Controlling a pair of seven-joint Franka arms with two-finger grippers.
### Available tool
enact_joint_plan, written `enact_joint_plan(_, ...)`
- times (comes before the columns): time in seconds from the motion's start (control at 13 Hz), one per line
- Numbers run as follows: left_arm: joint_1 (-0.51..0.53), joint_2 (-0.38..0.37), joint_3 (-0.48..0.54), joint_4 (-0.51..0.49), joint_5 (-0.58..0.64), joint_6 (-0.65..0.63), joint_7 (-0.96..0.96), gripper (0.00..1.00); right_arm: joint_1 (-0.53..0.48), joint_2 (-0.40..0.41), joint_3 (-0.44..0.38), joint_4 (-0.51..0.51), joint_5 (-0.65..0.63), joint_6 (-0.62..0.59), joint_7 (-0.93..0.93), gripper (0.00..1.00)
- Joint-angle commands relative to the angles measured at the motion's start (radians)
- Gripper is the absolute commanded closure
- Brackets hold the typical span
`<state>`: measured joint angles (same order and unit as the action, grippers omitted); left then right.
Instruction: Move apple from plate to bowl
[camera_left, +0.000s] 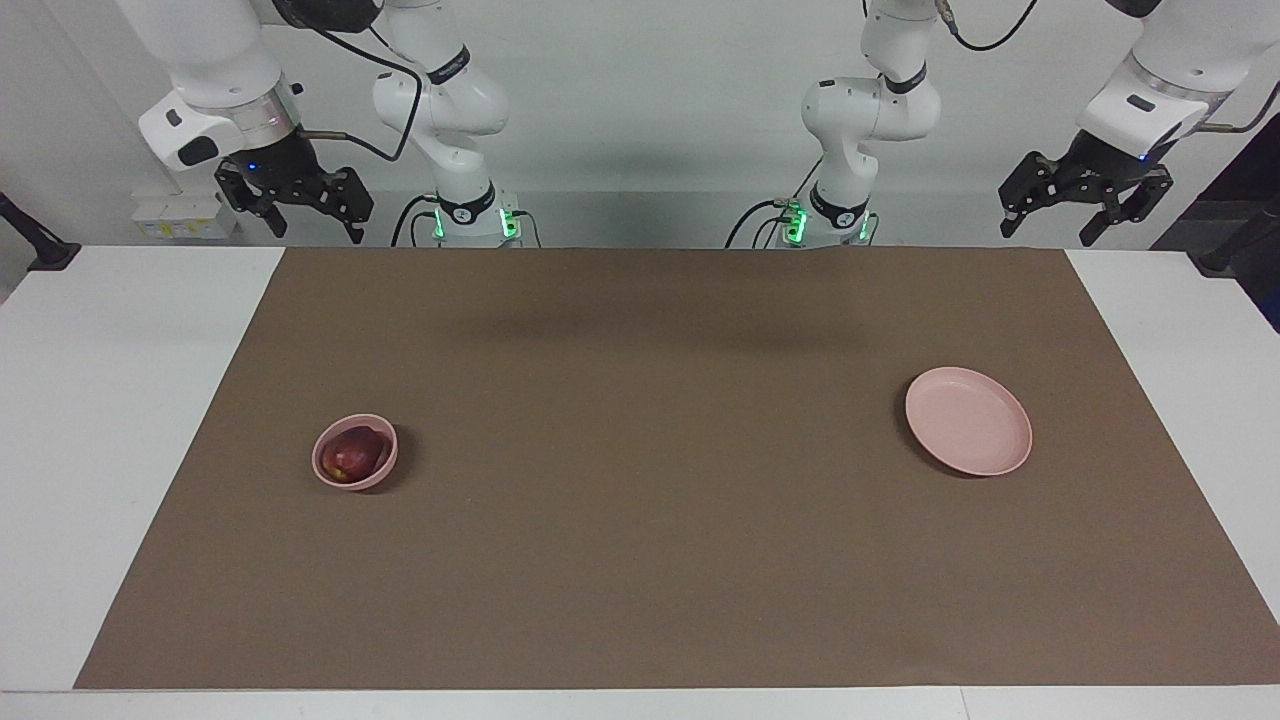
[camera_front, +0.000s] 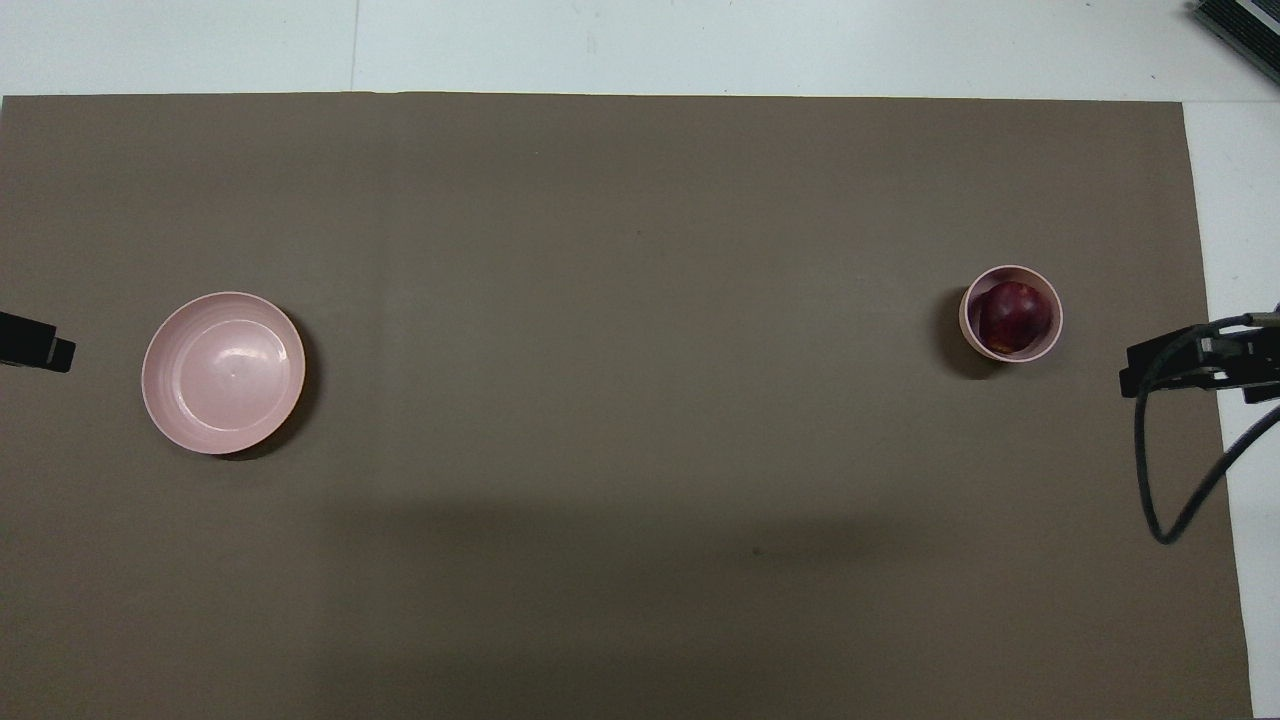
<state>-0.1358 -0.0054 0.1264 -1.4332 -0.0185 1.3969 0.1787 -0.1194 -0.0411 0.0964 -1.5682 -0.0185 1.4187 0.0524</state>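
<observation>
Both end effectors, left (camera_left: 1085, 208) and right (camera_left: 293, 203), open, empty, raised; overhead shows only tips; apple (camera_left: 352, 455) in bowl (camera_left: 327, 472)

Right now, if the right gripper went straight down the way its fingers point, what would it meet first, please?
Probably only bare table: the right gripper hangs open near the brown mat's right edge, well clear of the bowl; depth is uncertain.

Only 2 things stand on the brown mat (camera_left: 640, 560): the bowl (camera_left: 355, 465) with the apple (camera_left: 351, 455) at the right arm's end, and the plate (camera_left: 968, 420) at the left arm's end. They lie well apart, with bare mat between them.
</observation>
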Motion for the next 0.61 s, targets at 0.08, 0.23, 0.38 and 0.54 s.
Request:
enact_joint_plan(0.08, 0.01, -0.024, -0.011, -0.024, 0.017, -0.004, -0.01, 0.0, -0.013, 0.003, 0.005, 0.007, 0.018, -0.011, -0.017, 0.0)
enact_joint_plan(0.23, 0.01, -0.024, -0.011, -0.024, 0.017, -0.004, -0.01, 0.0, -0.011, 0.003, 0.005, 0.005, 0.017, -0.011, -0.017, 0.0)
enact_joint_plan(0.38, 0.01, -0.024, -0.011, -0.024, 0.017, -0.006, -0.01, 0.0, -0.011, 0.001, 0.005, 0.004, 0.017, -0.011, -0.017, 0.0)
enact_joint_plan(0.54, 0.01, -0.024, -0.011, -0.024, 0.017, -0.004, -0.01, 0.0, -0.011, 0.0, 0.005, 0.002, 0.017, -0.012, -0.017, 0.0)
